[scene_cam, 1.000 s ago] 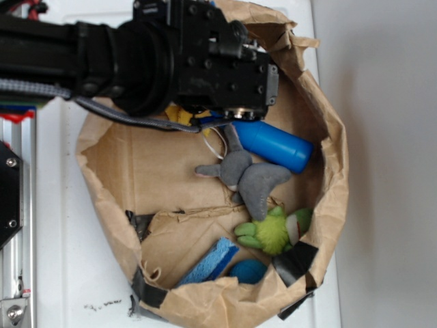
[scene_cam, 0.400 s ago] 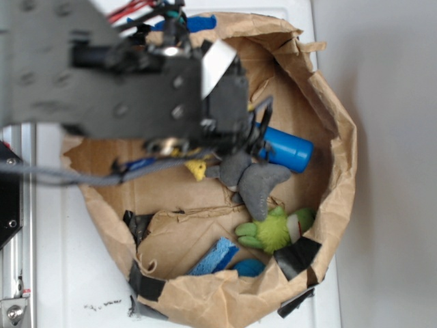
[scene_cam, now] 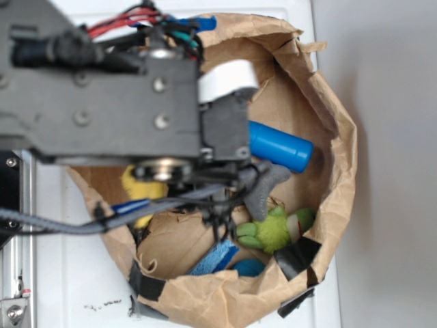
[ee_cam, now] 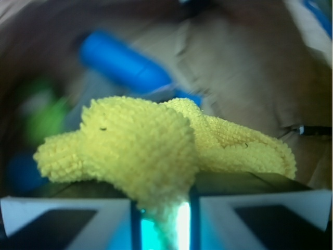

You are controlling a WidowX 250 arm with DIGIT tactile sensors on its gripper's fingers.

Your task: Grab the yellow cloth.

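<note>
A robot test bench in a lab: a taped-up brown paper bag (scene_cam: 328, 123) (torn rim, black tape patches) lies on a plain white table (scene_cam: 382, 205), with an aluminium rail (scene_cam: 17, 273) to the bag's left.

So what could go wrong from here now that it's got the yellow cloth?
The gripper pinches only a narrow fold of the yellow cloth, so it might slip free. The arm also hangs low over the paper bag and could snag its crumpled rim.
</note>
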